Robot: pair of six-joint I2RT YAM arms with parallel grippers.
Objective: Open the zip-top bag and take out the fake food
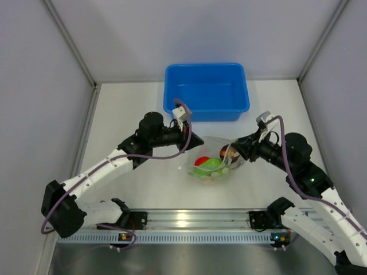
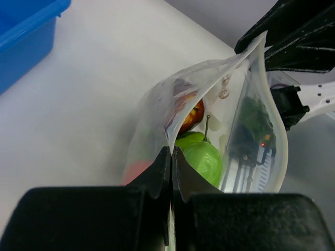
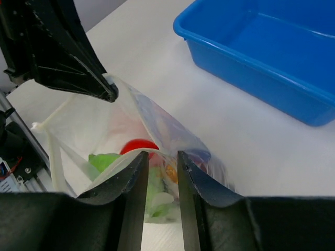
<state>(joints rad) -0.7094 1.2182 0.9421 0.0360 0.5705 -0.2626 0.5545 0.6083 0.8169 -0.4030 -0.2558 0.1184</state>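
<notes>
**Fig. – Three views, one moment**

**(a) Top view.** Zip-top bag (image 1: 215,143) at frame centre, over white tabletop (image 1: 117,112). It lies just below the blue bin (image 1: 206,91) at upper centre, bag & bin apart. Bag spans btw. the two arms: L pincer (image 1: 195,139) at its left edge, R pincer (image 1: 232,150) at its right edge. Fake food (image 1: 206,165) is all inside the bag, low in the pouch: red tomato (image 1: 201,161) at left, green fruit (image 1: 212,167) at centre, dark red-orange piece (image 1: 227,152) at right, next to R pincer. Whether the bag's underside touches the tabletop: cannot tell.

**(b) Left wrist view.** L pincer at lower centre, jaws pressed together with no gap, clamped on the bag's rim. From there the clear film rises toward upper right, where the rim parts into a leaf-shaped opening. The far corner meets the black tip of R pincer at top right. Green fruit w/ thin stem sits just right of the jaws, seen through the film; red-orange piece above it. Corner of bin at upper left.

**(c) Right wrist view.** R pincer at lower centre, narrow: jaws a little apart, bag rim lying in the gap, not squeezed as far as visible. Tomato & green pieces show through the film just above & left of the jaws. L pincer, upper left, pinches the opposite corner. Bin at upper right, well apart from the bag
</notes>
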